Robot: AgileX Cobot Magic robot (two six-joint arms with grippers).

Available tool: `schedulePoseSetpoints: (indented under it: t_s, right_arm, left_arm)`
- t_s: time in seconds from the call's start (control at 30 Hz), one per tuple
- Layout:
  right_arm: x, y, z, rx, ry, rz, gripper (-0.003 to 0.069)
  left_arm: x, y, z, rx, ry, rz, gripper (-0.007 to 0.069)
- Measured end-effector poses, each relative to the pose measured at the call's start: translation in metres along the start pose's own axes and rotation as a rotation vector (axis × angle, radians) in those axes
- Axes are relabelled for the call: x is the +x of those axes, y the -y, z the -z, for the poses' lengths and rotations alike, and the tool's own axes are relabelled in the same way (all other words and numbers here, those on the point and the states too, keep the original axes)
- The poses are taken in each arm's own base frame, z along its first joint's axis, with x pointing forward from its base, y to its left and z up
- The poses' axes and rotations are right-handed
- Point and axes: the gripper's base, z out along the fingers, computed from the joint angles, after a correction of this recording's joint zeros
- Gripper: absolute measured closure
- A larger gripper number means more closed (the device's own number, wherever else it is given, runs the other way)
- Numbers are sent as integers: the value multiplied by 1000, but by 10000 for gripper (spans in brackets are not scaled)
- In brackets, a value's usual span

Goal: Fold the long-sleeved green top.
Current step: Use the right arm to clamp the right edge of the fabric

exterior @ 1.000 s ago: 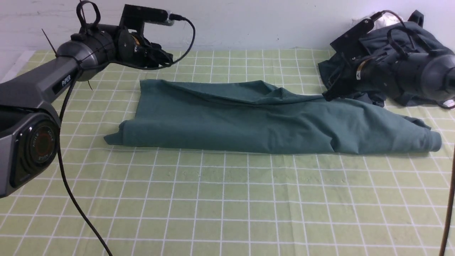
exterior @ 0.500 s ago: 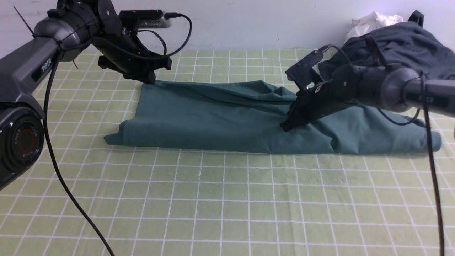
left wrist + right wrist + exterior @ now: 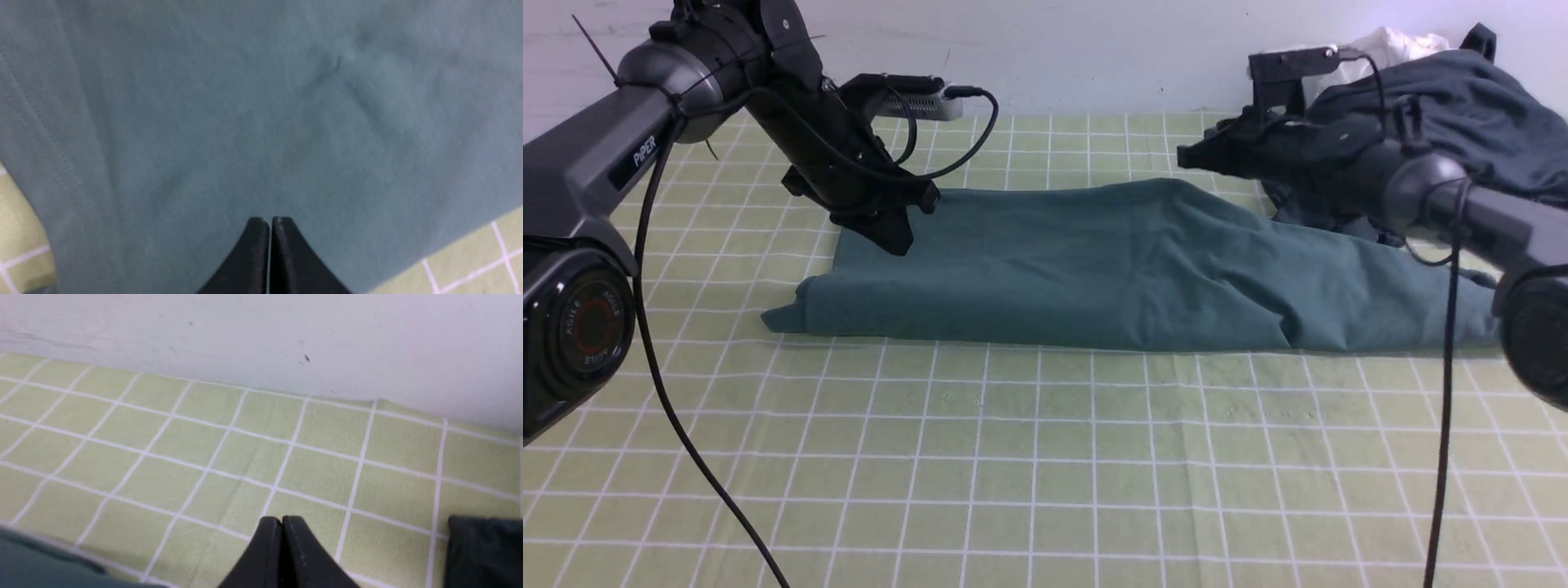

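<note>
The green long-sleeved top (image 3: 1078, 278) lies as a long folded band across the middle of the checked table. My left gripper (image 3: 900, 243) points down at its far left corner. In the left wrist view this left gripper (image 3: 269, 220) is shut just over the green fabric (image 3: 245, 122), with nothing between the tips. My right gripper (image 3: 1183, 157) hovers above the top's far edge, right of centre. The right wrist view shows that gripper (image 3: 282, 517) shut and empty over bare tablecloth, with a strip of the top (image 3: 36, 559) at the frame's edge.
A charcoal-grey garment (image 3: 1462, 106) is heaped at the back right, with a white cloth (image 3: 1388, 41) behind it; its edge (image 3: 486, 555) shows in the right wrist view. A white wall (image 3: 1094, 49) closes the table's far side. The left arm's cable (image 3: 686, 441) hangs over the near left.
Both grippers went from open to shut. The left one came down to the top's far left corner. The right one dipped onto the top, then rose toward the back; the far fold lies smoother.
</note>
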Motion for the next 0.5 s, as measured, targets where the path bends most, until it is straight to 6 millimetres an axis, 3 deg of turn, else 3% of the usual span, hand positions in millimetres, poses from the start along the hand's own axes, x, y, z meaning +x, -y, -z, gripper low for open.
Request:
schedulePoseSetpoints:
  t_s: [0.1,0.13,0.2,0.27,0.33,0.37,0.4,0.5]
  right_arm:
    - [-36,8,35,-96,-44,54,653]
    - [-58,12,59,-109,-77,80,647]
    - [-77,20,88,-94,-152,49,641]
    - [-99,33,133,2,-276,-84,629]
    - [-102,43,154,99,-374,-145,617]
    - [-95,53,168,202,-479,-171,607]
    - [-89,58,173,248,-538,-203,599]
    - [-51,78,178,395,-718,-263,574]
  left_arm:
    - [3,3,18,-21,7,-19,629]
    - [4,7,43,-41,41,-30,629]
    - [7,13,68,-54,76,-39,629]
    - [17,27,118,-75,149,-59,629]
    - [28,37,144,-82,183,-75,629]
    - [41,48,166,-81,208,-89,629]
    - [48,52,174,-76,215,-92,629]
    - [89,71,196,-43,218,-82,629]
